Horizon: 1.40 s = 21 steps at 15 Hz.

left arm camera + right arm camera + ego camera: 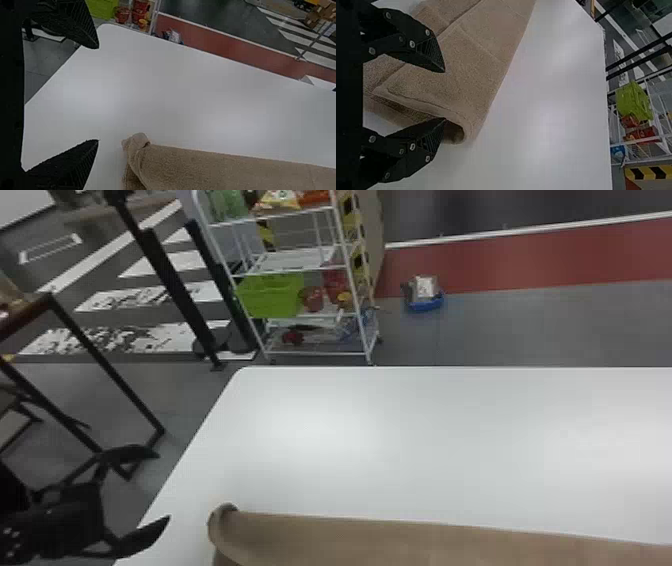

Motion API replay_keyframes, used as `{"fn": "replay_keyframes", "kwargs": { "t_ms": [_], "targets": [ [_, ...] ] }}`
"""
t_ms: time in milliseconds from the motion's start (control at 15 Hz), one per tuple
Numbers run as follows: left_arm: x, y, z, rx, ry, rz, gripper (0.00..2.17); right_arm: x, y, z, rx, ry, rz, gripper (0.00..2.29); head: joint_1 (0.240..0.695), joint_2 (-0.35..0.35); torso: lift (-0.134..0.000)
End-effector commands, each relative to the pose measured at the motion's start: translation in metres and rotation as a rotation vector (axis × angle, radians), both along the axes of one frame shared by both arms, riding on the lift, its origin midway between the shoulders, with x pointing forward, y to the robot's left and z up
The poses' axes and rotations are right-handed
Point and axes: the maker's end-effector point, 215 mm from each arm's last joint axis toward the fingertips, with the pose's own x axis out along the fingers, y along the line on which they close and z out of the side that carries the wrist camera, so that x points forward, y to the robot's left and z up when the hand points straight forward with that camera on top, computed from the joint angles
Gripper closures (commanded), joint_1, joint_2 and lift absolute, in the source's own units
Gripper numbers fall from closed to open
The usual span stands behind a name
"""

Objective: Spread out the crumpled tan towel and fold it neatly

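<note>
Judged past spreading tan towel (482, 55), into folding; yet to neaten, with left gripper (98, 94) spread wide and right gripper (445, 95) part open

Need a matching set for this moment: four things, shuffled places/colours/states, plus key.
Things:
1. tan towel
2. left tool
3. basket behind the table
4. tabletop

Matches:
A. white
B. open, holding nothing
C. lying on the tabletop, one end curled
D. lime green, on the rack

Pairs: 1-C, 2-B, 3-D, 4-A
</note>
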Motion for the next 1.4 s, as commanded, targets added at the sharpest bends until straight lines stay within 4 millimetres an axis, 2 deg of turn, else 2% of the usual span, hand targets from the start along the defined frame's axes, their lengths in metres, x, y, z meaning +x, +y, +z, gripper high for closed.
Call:
{"fn": "replay_keyframes", "kwargs": {
  "t_ms": [0,200,733,800,933,1133,1200,1333],
  "targets": [
    [0.0,0.0,0.0,0.002,-0.001,-0.001,0.04,-0.001,-0.005,-0.009,-0.018,0.023,-0.001,0.53,0.695,0.343,-0.122],
    [0.0,-0.001,0.0,0.0,0.001,-0.004,0.04,0.001,0.006,-0.022,-0.011,0.047,0.019,0.53,0.695,0.335,-0.122],
    [-0.001,-0.003,0.0,0.004,0.003,-0.013,0.07,0.018,0.008,-0.04,0.006,0.088,0.011,0.55,0.695,0.342,-0.122],
    [-0.001,-0.003,0.0,0.004,0.003,-0.013,0.07,0.022,0.007,-0.043,0.011,0.096,0.005,0.71,0.695,0.343,-0.122],
    [-0.001,-0.003,0.0,0.005,0.002,-0.014,0.07,0.028,0.01,-0.044,0.026,0.097,0.003,0.74,0.695,0.338,-0.122],
    [-0.001,-0.003,0.001,0.005,-0.001,-0.013,0.08,0.036,0.008,-0.046,0.018,0.08,-0.012,1.12,0.695,0.334,-0.122],
    [-0.001,-0.003,0.001,0.006,-0.001,-0.014,0.08,0.04,0.004,-0.048,0.003,0.074,-0.026,1.23,0.695,0.332,-0.122],
    [0.001,-0.006,0.002,0.004,-0.007,-0.02,0.08,0.052,-0.017,-0.05,-0.024,0.045,-0.064,1.23,0.695,0.322,-0.122]
  ]
}}
